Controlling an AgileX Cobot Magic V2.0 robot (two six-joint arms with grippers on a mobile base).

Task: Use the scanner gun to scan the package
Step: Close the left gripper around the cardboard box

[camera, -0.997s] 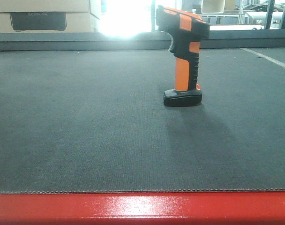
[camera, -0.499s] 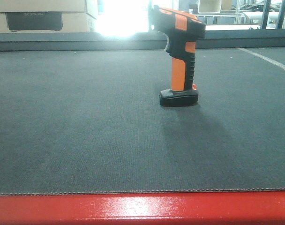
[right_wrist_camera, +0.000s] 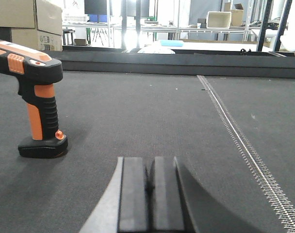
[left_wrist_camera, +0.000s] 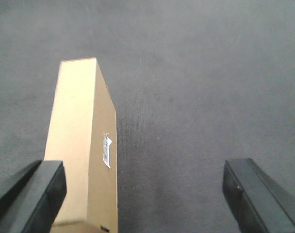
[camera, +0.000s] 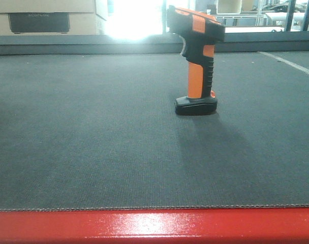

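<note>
Early stage, nothing grasped. Scanner gun (camera: 197, 61) upright on mat (camera: 93, 152), untouched. Right gripper (right_wrist_camera: 148, 167) clenched, empty, short of gun. Left gripper (left_wrist_camera: 143, 170) spread wide above cardboard package (left_wrist_camera: 79, 145), not gripping. Both pickups and scan still to do.

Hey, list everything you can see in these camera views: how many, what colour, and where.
scanner gun: one, orange and black, upright on the mat, right of centre in the front view.
package: one, tan cardboard with a small white label, on the mat.
mat: one, dark grey, covering the surface.
table edge: one, red, nearest the front camera.
stacked boxes: tan, background far left, count unclear.
left tool: one, black, open, package between its fingers.
right tool: one, black, shut, holding nothing.
</note>
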